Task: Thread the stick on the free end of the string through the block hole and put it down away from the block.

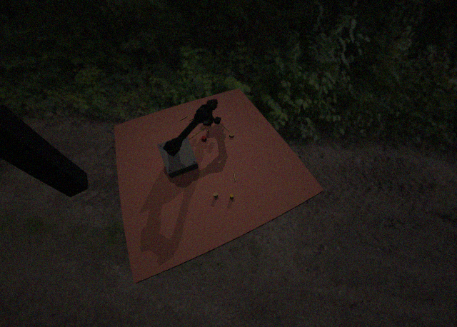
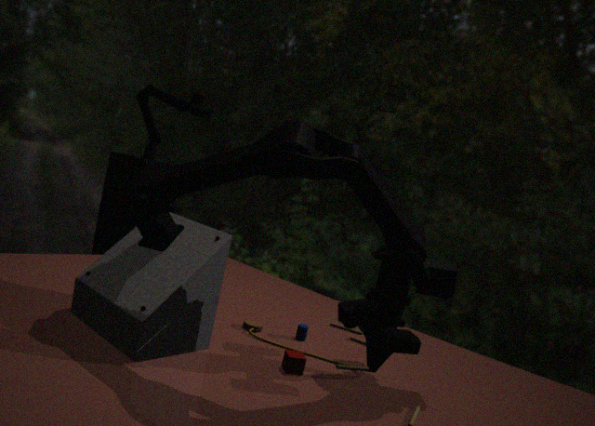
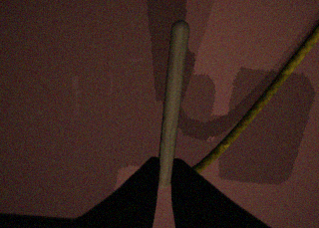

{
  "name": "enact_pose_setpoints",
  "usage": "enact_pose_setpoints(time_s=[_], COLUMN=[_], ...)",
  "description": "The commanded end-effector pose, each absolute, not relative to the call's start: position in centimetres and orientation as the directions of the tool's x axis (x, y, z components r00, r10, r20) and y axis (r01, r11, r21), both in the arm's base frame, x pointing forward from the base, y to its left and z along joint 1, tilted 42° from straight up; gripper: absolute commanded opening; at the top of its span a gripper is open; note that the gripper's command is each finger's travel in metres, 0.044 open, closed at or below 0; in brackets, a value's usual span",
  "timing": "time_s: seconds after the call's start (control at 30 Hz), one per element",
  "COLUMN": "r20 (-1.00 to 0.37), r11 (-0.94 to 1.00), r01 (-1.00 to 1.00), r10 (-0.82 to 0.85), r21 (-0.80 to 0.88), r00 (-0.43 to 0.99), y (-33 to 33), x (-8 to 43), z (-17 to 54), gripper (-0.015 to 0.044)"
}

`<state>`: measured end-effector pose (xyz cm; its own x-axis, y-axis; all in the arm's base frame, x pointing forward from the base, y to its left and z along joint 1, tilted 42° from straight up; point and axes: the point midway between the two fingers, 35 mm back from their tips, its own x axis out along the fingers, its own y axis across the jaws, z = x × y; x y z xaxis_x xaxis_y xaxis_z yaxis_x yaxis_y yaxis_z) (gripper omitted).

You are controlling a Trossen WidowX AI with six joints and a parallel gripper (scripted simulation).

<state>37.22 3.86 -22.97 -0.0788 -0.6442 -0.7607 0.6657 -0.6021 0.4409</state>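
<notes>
My gripper (image 2: 373,369) (image 3: 164,165) is shut on the string's thin stick (image 2: 352,367) (image 3: 174,84), low over the table. The stick's free end sticks out from the fingertips; the other end is between them. The yellow string (image 2: 314,355) (image 3: 226,143) curves from the fingertips to the round button (image 1: 231,136) (image 2: 251,326). A red cube (image 1: 203,138) (image 2: 294,362) stands on the near side of the string in the exterior view. No hole shows in it, and I cannot make out the holed block for certain. No string passes through anything that I can see.
A blue cylinder (image 2: 301,332) stands behind the string. Loose sticks (image 1: 234,175) (image 2: 414,416) lie on the table (image 1: 265,190). Two small yellow objects (image 1: 215,195) (image 1: 231,196) stand farther down in the top view. The grey base box (image 1: 184,161) (image 2: 167,277) carries the arm.
</notes>
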Motion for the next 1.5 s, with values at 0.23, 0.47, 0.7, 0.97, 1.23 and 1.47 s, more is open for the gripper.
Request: enact_pose_setpoints(time_s=[0.23, 0.47, 0.7, 0.97, 1.23, 1.47], r20=[-0.757, -0.756, -0.756, -0.755, -0.755, -0.755], r11=[-0.599, -0.598, -0.598, -0.598, -0.598, -0.598], r01=[0.67, 0.67, 0.671, 0.671, 0.672, 0.672], r10=[-0.648, -0.649, -0.649, -0.65, -0.65, -0.65], r21=[0.439, 0.439, 0.438, 0.438, 0.438, 0.438], r00=[-0.084, -0.084, -0.085, -0.086, -0.087, -0.087], y=[3.1, 2.7, 2.3, 1.8, 1.3, 0.9], x=[36.1, 35.5, 34.9, 34.1, 33.3, 32.6], z=[-22.5, -22.1, -21.7, -21.3, -20.8, -20.5], gripper=[0.0, 0.0, 0.0, 0.0, 0.0, 0.0])
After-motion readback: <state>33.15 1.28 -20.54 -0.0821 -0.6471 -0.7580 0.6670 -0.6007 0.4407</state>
